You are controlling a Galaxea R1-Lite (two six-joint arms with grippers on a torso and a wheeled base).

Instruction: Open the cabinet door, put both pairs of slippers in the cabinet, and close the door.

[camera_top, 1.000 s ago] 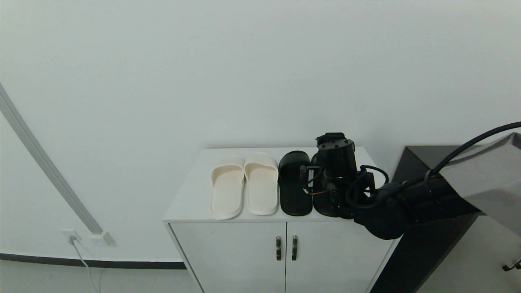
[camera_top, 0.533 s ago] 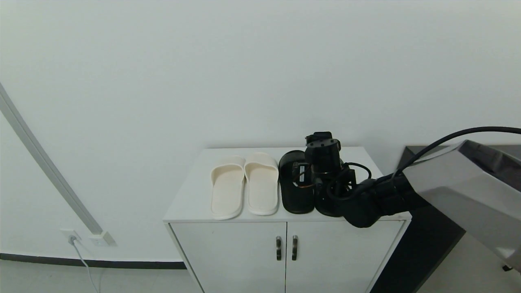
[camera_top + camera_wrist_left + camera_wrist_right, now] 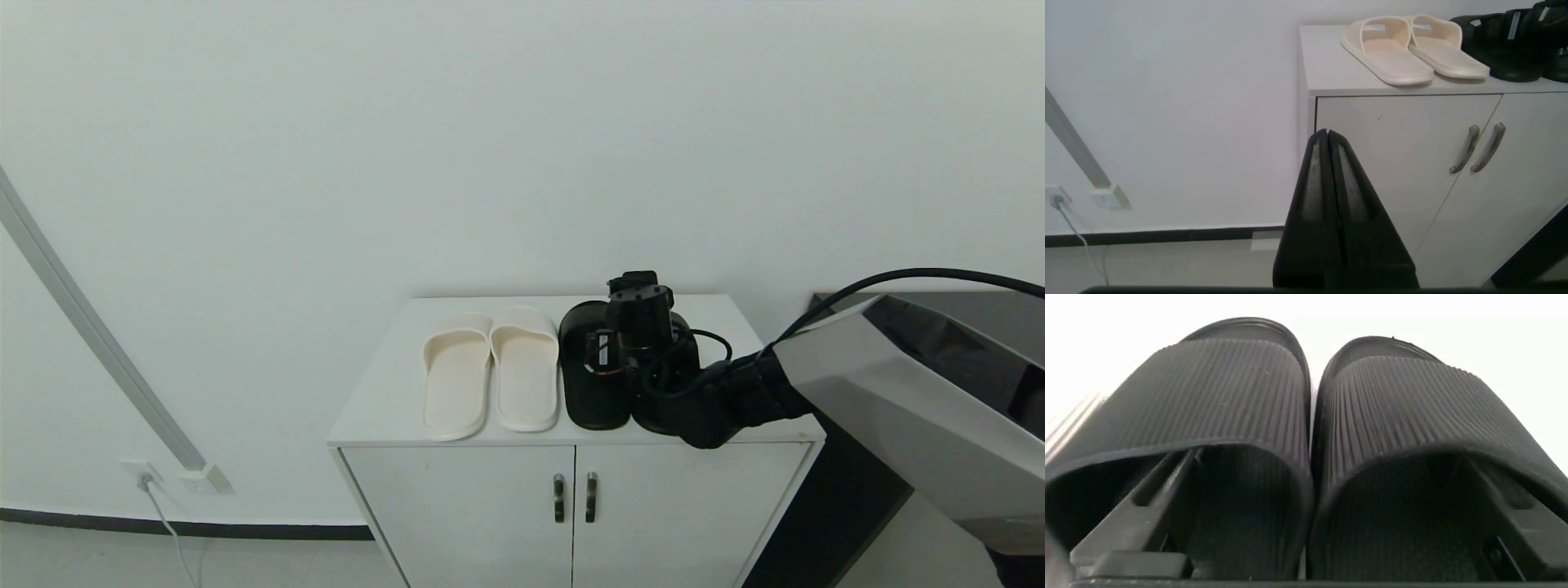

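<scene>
- The black slippers (image 3: 591, 384) lie side by side on the right half of the cabinet's (image 3: 457, 514) top surface (image 3: 380, 400). Their long axes run front edge to back edge, with the straps toward the wall.
- The right gripper (image 3: 1310, 498) sits right over them. Its fingers (image 3: 1135, 514) are spread wide, and one appears to reach under each strap, so closing would likely pinch the two inner walls together.
- The white slippers (image 3: 457, 384) lie just beside the black pair, toward the left edge.
- The left gripper (image 3: 1325, 143) hangs low before the cabinet's left front corner, fingers pressed together and holding nothing, well apart from both pairs.
- Both doors are shut, and the handles (image 3: 558, 496) are untouched.
</scene>
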